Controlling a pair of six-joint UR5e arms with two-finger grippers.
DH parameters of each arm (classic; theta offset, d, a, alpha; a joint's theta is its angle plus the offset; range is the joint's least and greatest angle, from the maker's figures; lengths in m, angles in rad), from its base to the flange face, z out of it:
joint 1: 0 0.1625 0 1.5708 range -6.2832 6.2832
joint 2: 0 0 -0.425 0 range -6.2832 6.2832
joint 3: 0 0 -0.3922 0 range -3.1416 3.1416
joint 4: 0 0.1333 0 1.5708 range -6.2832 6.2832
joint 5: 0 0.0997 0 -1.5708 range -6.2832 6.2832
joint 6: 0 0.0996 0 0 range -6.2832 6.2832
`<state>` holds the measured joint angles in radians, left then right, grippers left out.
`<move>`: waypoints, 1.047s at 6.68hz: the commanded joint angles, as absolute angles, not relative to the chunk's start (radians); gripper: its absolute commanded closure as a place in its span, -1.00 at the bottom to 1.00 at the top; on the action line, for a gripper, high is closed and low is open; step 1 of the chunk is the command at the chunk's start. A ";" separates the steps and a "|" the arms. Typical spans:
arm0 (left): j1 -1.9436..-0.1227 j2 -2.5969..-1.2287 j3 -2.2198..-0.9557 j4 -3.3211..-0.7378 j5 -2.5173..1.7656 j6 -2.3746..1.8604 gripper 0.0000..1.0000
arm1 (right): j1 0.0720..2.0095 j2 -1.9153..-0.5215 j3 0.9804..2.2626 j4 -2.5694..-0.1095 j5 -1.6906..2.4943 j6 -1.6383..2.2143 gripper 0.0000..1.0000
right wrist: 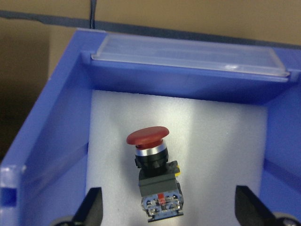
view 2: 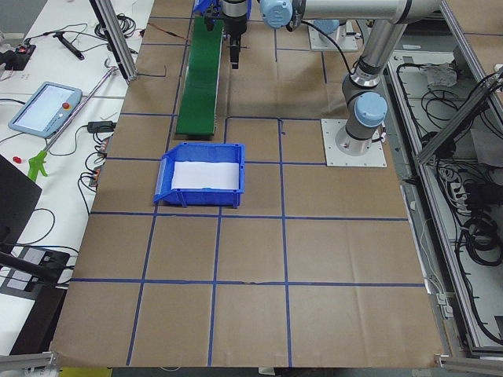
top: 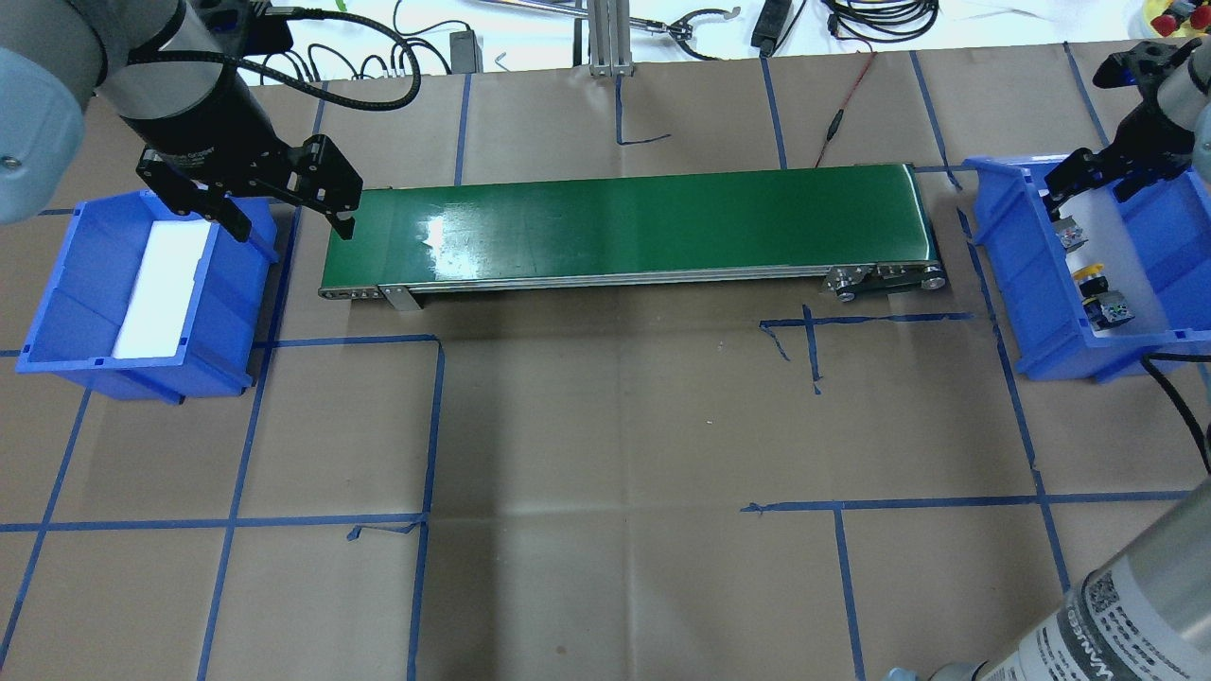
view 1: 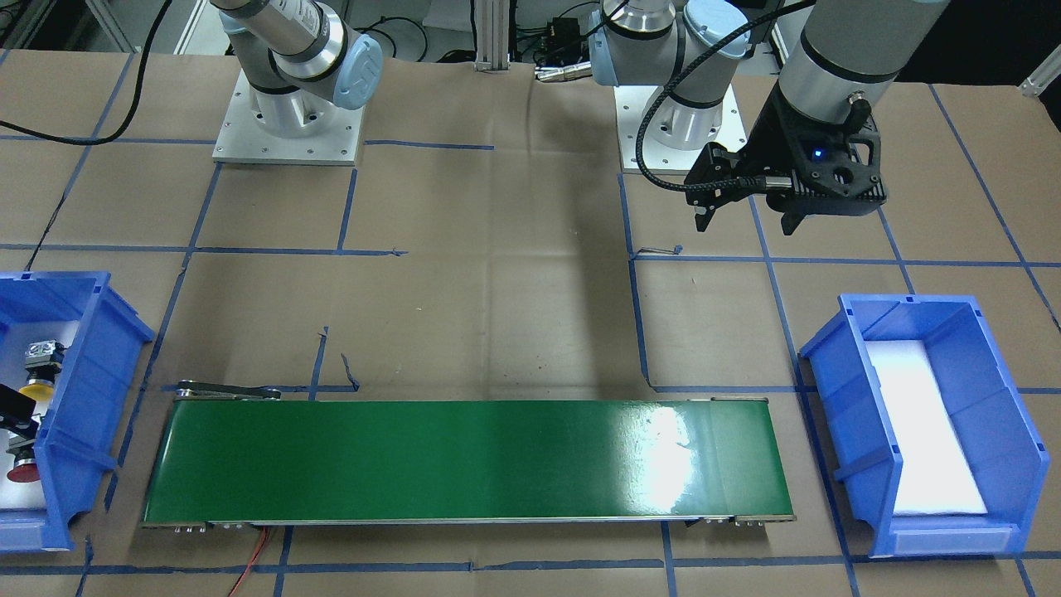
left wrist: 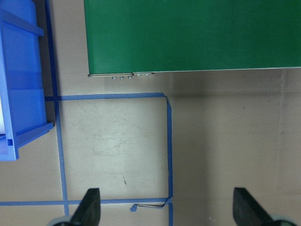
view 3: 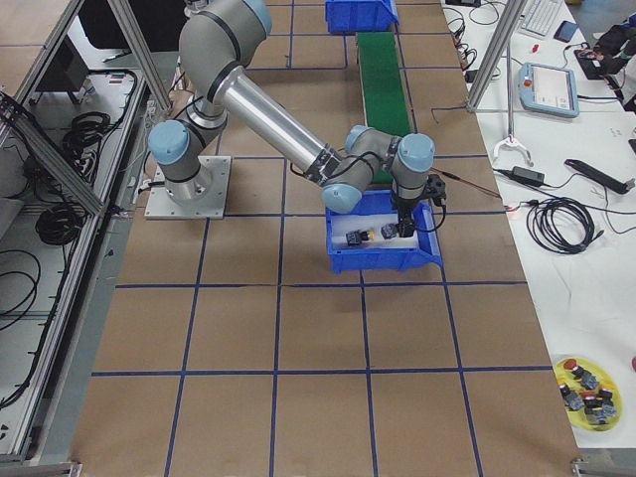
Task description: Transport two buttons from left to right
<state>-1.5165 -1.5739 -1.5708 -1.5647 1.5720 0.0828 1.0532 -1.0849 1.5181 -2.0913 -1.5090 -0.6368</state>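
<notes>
My right gripper [right wrist: 169, 203], spread wide, hangs over the red button [right wrist: 153, 162], which lies flat with its cap toward the blue bin's [right wrist: 51, 122] label end.

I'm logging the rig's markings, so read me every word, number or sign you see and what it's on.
"WARNING", blurred so only likely: sticker on the right arm, beside a code square.
Logo on the blue joint cap: too blurred to read.
Nothing else is legible.
</notes>
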 commanded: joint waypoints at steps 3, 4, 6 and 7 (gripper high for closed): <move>-1.517 -1.574 -1.569 -1.565 1.571 0.083 -0.99 | 1.069 -1.342 1.511 -1.855 -1.505 -0.640 -1.00; -1.516 -1.574 -1.569 -1.565 1.572 0.083 -0.99 | 1.115 -1.415 1.516 -1.777 -1.506 -0.637 -0.99; -1.516 -1.574 -1.569 -1.565 1.571 0.083 -1.00 | 1.280 -1.505 1.520 -1.631 -1.494 -0.638 -1.00; -1.517 -1.574 -1.569 -1.565 1.571 0.083 -0.99 | 1.357 -1.534 1.522 -1.618 -1.509 -0.494 -1.00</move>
<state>-1.5159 -1.5738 -1.5693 -1.5646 1.5709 0.0828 1.2631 -1.4943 1.5200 -1.6582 -1.4999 -0.6018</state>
